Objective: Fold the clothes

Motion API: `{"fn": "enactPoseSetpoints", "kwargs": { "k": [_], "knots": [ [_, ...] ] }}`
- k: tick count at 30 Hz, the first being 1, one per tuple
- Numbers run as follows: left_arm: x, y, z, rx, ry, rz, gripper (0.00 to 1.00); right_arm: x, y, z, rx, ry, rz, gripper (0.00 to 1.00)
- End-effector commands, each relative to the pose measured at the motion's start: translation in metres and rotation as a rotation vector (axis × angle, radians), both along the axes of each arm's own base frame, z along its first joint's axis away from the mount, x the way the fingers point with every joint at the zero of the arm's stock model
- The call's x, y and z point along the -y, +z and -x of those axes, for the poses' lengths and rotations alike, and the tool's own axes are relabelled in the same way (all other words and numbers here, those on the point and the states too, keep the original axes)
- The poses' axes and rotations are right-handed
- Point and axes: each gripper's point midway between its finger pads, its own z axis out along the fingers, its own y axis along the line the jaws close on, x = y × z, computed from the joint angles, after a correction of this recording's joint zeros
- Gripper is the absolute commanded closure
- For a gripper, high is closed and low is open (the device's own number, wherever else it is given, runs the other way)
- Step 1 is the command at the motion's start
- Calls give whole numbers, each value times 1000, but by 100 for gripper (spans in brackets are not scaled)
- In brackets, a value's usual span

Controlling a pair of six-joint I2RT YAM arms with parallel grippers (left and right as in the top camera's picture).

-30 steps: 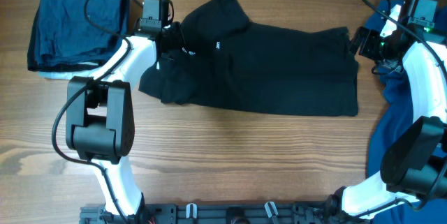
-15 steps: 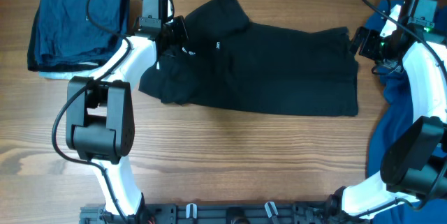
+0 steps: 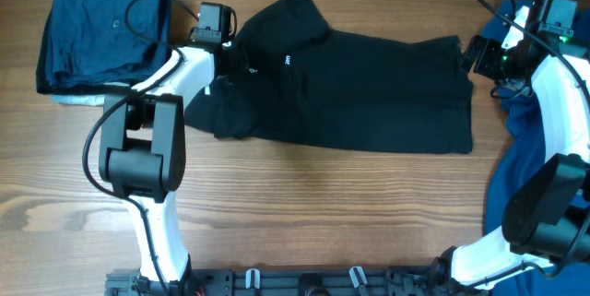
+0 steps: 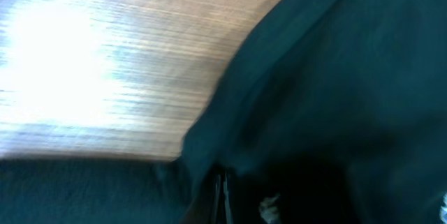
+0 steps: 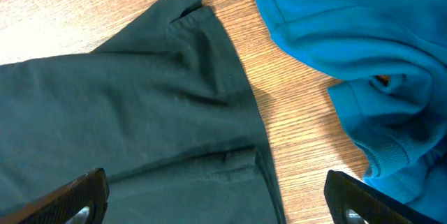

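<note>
At the black polo's point(image 3: 369, 93) collar, the left gripper point(image 3: 234, 55) is pinched together; the right gripper point(image 3: 473, 56) is spread wide by its hem.

- The left gripper point(image 3: 232, 49), clamped on the black polo point(image 3: 369, 93) at its shoulder, has moved down, closer to the table
- The left arm point(image 3: 138, 144) has swung right, its forearm now covering more of the sleeve
- The cable point(image 3: 138, 1) above the navy pile point(image 3: 83, 42) has pulled from a round loop into a shallower arc
</note>
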Motion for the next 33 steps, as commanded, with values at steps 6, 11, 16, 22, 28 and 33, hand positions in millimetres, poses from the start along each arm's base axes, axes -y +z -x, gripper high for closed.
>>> {"fn": "enactPoseSetpoints", "kwargs": {
  "k": [6, 11, 16, 22, 28, 33],
  "knots": [
    [-47, -24, 70, -266, 220, -177, 96, 0, 10, -5, 32, 20, 10, 0],
    [-44, 17, 61, -180, 220, -152, 96, -1, 10, -5, 33, 21, 10, 0],
    [-26, 164, 24, 196, 201, 7, 91, -1, 10, -5, 33, 21, 10, 0],
    [6, 255, 12, 456, 74, 205, 90, -1, 10, -5, 33, 21, 10, 0],
    [9, 234, -2, 444, 5, 167, 96, -1, 10, -5, 33, 21, 10, 0],
    [14, 222, -14, 449, -2, 175, 96, -1, 10, -5, 33, 21, 10, 0]
  ]
}}
